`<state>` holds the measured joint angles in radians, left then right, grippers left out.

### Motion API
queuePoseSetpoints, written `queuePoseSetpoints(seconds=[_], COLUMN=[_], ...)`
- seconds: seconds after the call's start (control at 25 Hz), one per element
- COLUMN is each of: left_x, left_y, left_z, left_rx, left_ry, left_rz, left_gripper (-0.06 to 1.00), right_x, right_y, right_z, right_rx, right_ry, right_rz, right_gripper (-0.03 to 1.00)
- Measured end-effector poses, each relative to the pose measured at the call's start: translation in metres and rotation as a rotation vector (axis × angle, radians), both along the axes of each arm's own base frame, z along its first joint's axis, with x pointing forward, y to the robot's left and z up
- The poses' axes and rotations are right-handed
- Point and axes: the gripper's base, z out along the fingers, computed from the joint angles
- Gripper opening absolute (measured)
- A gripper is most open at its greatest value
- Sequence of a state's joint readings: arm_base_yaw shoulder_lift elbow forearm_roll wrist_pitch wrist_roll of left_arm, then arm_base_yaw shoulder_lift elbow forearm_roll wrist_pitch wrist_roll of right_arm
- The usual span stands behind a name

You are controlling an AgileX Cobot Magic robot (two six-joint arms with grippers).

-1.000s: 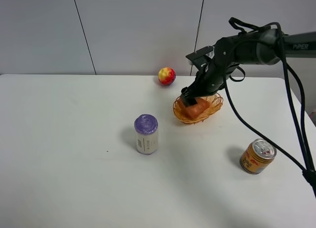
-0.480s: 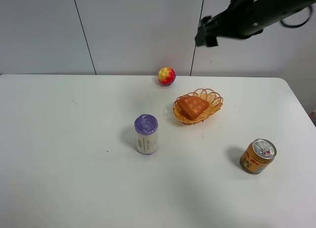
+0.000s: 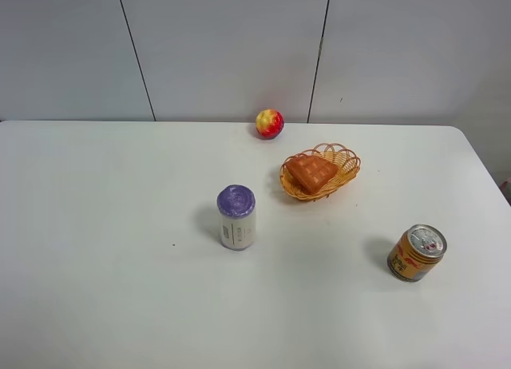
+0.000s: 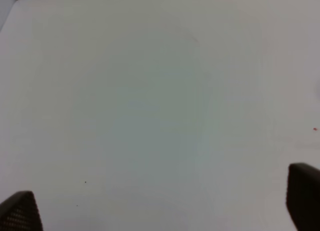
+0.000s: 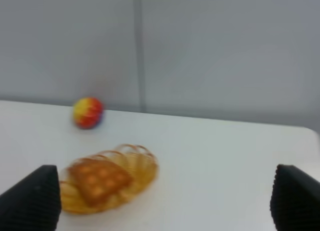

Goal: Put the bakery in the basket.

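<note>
We see the bakery [image 3: 312, 173] lying inside the basket [image 3: 345, 160], both grippers [image 5: 165, 201] [image 4: 160, 211] spread wide and empty, so placement looks done.

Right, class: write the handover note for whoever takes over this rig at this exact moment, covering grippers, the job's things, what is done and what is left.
Left gripper: open, empty, over bare table.
Right gripper: open, empty, held off the table and facing the basket; neither arm shows in the high view.
The bakery, a waffle wedge, lies inside the basket, near the red-yellow ball.
Done: the bakery is in the basket and released.
Left: nothing on the task itself, as far as these views show.
</note>
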<state>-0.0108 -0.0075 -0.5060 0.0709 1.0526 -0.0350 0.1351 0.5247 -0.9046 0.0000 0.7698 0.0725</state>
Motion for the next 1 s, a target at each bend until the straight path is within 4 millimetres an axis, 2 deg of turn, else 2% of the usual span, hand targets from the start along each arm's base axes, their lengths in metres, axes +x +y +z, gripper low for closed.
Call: queuePoseSetpoints(seconds=[0.04, 0.2, 0.28, 0.36, 0.48, 0.6, 0.72, 1.0], left_x=[0.0, 0.0, 0.0, 0.0, 0.0, 0.0, 0.0, 0.0], left_y=[0.0, 0.0, 0.0, 0.0, 0.0, 0.0, 0.0, 0.0], left_z=[0.0, 0.0, 0.0, 0.0, 0.0, 0.0, 0.0, 0.0], left_rx=[0.0, 0.0, 0.0, 0.0, 0.0, 0.0, 0.0, 0.0], left_ry=[0.0, 0.0, 0.0, 0.0, 0.0, 0.0, 0.0, 0.0], left_rz=[0.0, 0.0, 0.0, 0.0, 0.0, 0.0, 0.0, 0.0], left_gripper=[1.0, 1.0, 1.0, 1.0, 1.0, 1.0, 1.0, 1.0], right_x=[-0.021, -0.086, -0.108, -0.12, -0.114, -0.097, -0.081, -0.078], right_y=[-0.006, -0.013, -0.014, -0.015, -0.015, -0.014, -0.011, -0.01], right_z=[-0.005, -0.036, -0.052, -0.066, -0.082, -0.101, -0.13, -0.132], right_rx=[-0.003, -0.014, -0.028, -0.038, -0.044, -0.032, 0.003, 0.015], right_ry=[-0.018, -0.024, -0.036, -0.006, 0.082, 0.11, 0.209, 0.196], right_rz=[-0.043, -0.177, -0.219, -0.237, -0.239, -0.225, -0.195, -0.185], right_gripper=[0.83, 0.83, 0.83, 0.83, 0.83, 0.83, 0.83, 0.83])
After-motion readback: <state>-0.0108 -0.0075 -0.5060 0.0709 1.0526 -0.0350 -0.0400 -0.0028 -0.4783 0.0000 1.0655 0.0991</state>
